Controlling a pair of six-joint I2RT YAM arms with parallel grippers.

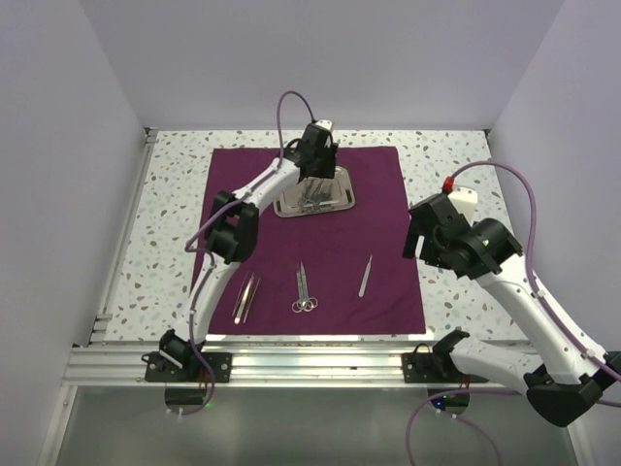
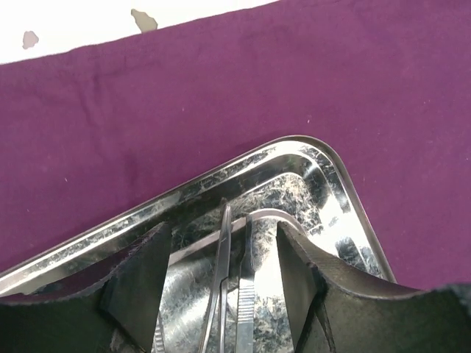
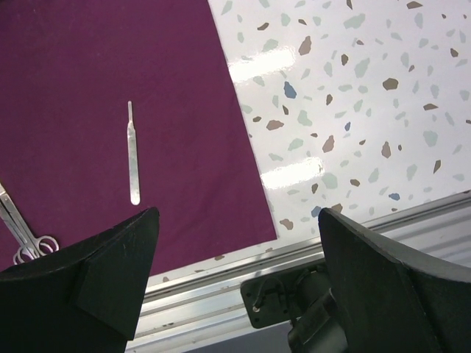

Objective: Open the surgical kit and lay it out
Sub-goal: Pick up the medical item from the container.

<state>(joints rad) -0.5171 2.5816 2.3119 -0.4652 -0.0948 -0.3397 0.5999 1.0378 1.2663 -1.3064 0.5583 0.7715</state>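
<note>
Cloth (image 1: 383,209) is spread flat on the table (image 1: 456,165). On its near part, tweezers (image 1: 245,297), scissors (image 1: 304,289) and a slim flat handle (image 1: 366,276) lie in a row, each apart from the next. Right gripper (image 3: 237,217) hangs over the cloth's right edge, fingers spread wide, holding nothing. Farther back, the tray (image 1: 343,202) sits on the cloth. Left gripper (image 2: 224,232) is down in the tray, fingers spread either side of slim instruments (image 2: 245,309), with no contact seen.
</note>
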